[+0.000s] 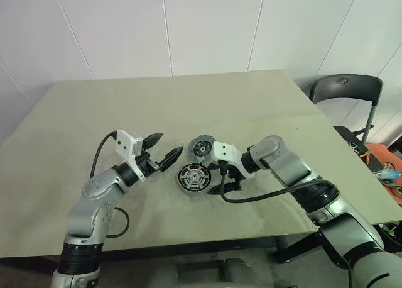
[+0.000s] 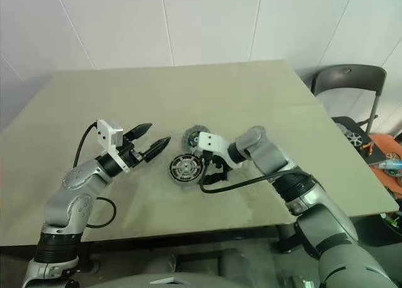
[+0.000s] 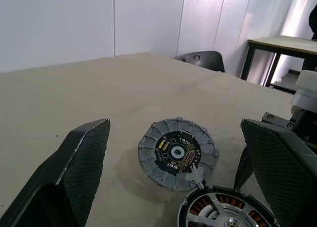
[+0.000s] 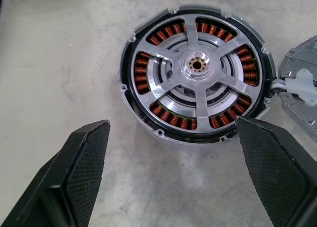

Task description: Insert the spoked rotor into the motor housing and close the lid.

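The spoked rotor (image 4: 198, 66) lies flat on the table with its silver spokes and hub up, copper windings showing between them, and a thin grey flange around its dark rim. Just behind it, touching its edge, lies the open lid (image 3: 177, 153), a light-grey round cover with a black centre; a white connector piece (image 4: 303, 83) sits where the two meet. My left gripper (image 1: 163, 148) hovers open to the left of both discs, pointing at them. My right gripper (image 1: 227, 182) is open just right of the rotor (image 1: 193, 177), angled down, holding nothing.
The beige table (image 1: 188, 99) has wide bare room behind and to the left of the parts. A dark chair (image 1: 345, 90) stands off its far right corner. Orange clutter (image 1: 386, 168) lies on the floor past the right edge.
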Motion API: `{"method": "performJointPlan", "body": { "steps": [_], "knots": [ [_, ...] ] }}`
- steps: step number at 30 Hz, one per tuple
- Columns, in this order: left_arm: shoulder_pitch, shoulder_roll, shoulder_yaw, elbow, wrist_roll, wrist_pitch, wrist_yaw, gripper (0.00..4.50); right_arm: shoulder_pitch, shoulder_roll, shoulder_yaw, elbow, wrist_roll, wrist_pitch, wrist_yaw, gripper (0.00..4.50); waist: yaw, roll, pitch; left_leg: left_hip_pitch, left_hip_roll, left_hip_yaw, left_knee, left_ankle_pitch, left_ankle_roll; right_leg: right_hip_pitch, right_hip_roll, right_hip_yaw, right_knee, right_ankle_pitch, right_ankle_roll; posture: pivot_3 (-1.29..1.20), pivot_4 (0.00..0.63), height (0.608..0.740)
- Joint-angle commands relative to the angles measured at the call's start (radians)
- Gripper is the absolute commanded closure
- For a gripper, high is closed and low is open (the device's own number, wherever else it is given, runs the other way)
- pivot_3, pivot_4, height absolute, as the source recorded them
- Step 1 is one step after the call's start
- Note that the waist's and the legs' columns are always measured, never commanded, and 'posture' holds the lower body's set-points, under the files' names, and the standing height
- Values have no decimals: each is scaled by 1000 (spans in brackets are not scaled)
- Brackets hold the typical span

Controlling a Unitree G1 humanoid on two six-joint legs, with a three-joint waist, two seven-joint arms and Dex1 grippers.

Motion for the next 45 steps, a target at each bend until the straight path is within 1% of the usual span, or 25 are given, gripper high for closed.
{"method": "performJointPlan", "body": {
  "steps": [1, 12, 15, 21, 32, 35, 36, 37, 39, 45],
  "knots": [
    [-16, 3, 4, -2, 2, -32, -13, 0, -17, 8, 14, -12, -33, -25, -21, 259, 0, 0, 0, 0, 0, 0, 0, 0, 0, 0, 0, 0, 0, 0, 0, 0, 0, 740],
    [-16, -1, -2, 37, 11, -63, -35, 0, -21, -1, 81, 7, -163, -106, -60, 259, 0, 0, 0, 1, 0, 0, 1, 0, 0, 1, 0, 0, 0, 0, 0, 0, 0, 740],
    [-15, -4, -5, 42, 15, -69, -36, 0, -26, -10, 98, 11, -192, -157, -47, 781, 1, 0, 0, 1, 0, 0, 1, 0, 0, 2, 0, 0, 0, 0, 0, 0, 0, 740],
    [-23, -11, -10, 38, 21, -65, -34, 0, -46, 16, 92, 30, -216, -197, -49, 2681, 1, 0, 0, 2, 0, 0, 1, 0, 0, 2, 0, 0, 1, 1, -2, 0, 0, 740],
    [-25, -10, -12, 69, 26, -90, -48, 0, -44, 29, 85, 35, -225, -214, -37, 2681, 0, -1, -1, 3, 0, 0, 1, 0, 0, 3, 0, 0, 1, 1, -2, 0, 0, 740],
    [-24, -10, -14, 83, 29, -104, -54, 0, -35, 24, 84, 17, -213, -217, -17, 3291, 0, -1, -1, 3, 0, 0, 1, 0, 0, 3, 0, 0, 1, 1, -2, 0, 0, 740],
    [-24, -10, -14, 85, 29, -106, -55, 0, -33, 23, 84, 14, -212, -218, -12, 3553, 0, -1, -1, 4, 0, 0, 1, 0, 0, 3, 0, 0, 1, 1, -2, 0, 0, 740],
    [-25, -10, -15, 85, 29, -105, -54, 0, -33, 23, 83, 14, -215, -220, -13, 3944, 0, -1, -1, 4, 0, 0, 1, 0, 0, 3, 0, 0, 1, 1, -2, 0, 0, 740],
    [-28, -10, -16, 84, 29, -103, -52, 0, -40, 30, 80, 23, -222, -225, -25, 4426, 4, -1, -1, 4, 0, 0, 1, 0, 0, 3, 0, 0, 1, 1, -2, 0, 0, 740],
    [-30, -12, -21, 87, 31, -106, -52, 0, -63, 41, 86, 46, -233, -246, -21, 4435, 11, -1, -1, 3, -1, 0, 1, 0, 0, 3, 0, 0, 0, 1, -2, 0, 0, 740]
  ]
}}
